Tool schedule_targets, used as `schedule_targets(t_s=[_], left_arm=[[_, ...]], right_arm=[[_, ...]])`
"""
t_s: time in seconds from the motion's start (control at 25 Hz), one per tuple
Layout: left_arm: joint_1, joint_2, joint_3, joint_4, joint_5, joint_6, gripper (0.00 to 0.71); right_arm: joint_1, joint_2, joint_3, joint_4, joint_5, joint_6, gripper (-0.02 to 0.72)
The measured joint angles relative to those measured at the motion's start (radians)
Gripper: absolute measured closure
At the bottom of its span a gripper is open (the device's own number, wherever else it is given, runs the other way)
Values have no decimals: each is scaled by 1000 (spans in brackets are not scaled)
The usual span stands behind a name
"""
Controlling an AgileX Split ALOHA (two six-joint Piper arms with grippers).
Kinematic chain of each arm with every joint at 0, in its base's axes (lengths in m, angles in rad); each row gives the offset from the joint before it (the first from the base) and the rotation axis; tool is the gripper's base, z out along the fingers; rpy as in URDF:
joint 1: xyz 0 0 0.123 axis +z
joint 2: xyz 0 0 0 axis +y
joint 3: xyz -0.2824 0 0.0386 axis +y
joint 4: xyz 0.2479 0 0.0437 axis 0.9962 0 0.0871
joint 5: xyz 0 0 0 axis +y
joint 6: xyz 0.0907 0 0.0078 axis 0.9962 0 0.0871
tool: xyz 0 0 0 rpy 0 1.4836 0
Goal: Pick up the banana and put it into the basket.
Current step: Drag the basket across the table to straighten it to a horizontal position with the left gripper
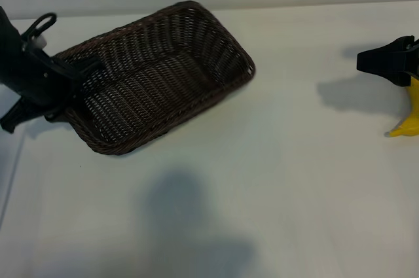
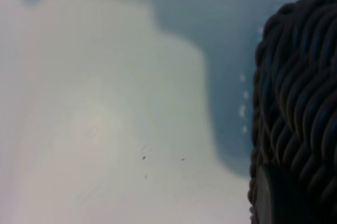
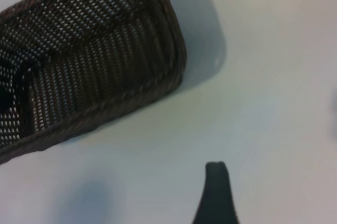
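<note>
The rectangular dark-brown woven wicker basket (image 1: 242, 75) sits toward the far left part of the pale bench (image 1: 262, 193). The left arm (image 1: 33, 75) is at its left end, and its jaws appear closed on the braided rim (image 2: 300, 103), which fills the side of the left wrist view. That end may be raised a little off the bench, though this cannot be told for sure.

The curved bright-yellow banana (image 1: 411, 118) lies at the right edge of the bench, well apart from the basket and half hidden under the right arm (image 1: 389, 61). The right arm's jaws stand wide open and hold nothing; the right wrist view shows only one jaw tip over bare bench, with the basket (image 3: 105, 50) beyond.

The banana is judged not yet picked up, and moving the basket with the left arm is the step in hand. To do the whole task well:

- The right jaws should drop astride the banana's thick middle, across the curve and not along it; then close gently, since the smooth skin could slip or bruise.
- The lift should clear the sloping wicker side before crossing the bench.
- The left jaws should hold the rim steady so that the basket does not swing or slide.
- The release is best made low over the basket's floor, away from the left arm.
</note>
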Motion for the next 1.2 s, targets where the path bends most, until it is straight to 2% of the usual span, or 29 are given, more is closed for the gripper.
schedule_targets(t_s=[0.16, 0.32, 0.48, 0.68, 0.88, 1.2], left_arm=[[0, 0, -71, -68, 63, 184, 549], [0, 25, -180, -62, 173, 308, 549], [0, 105, -313, -55, 307, 411, 549], [0, 219, -454, -68, 422, 537, 549], [-21, 286, -484, -82, 407, 563, 549], [-132, 365, -484, -94, 319, 542, 550]], right_arm=[[0, 0, 0, 0, 0, 0, 137], [0, 0, 0, 0, 0, 1, 137], [0, 0, 0, 0, 0, 1, 137], [0, 0, 0, 0, 0, 1, 137], [0, 0, 0, 0, 0, 0, 137], [0, 0, 0, 0, 0, 0, 137]])
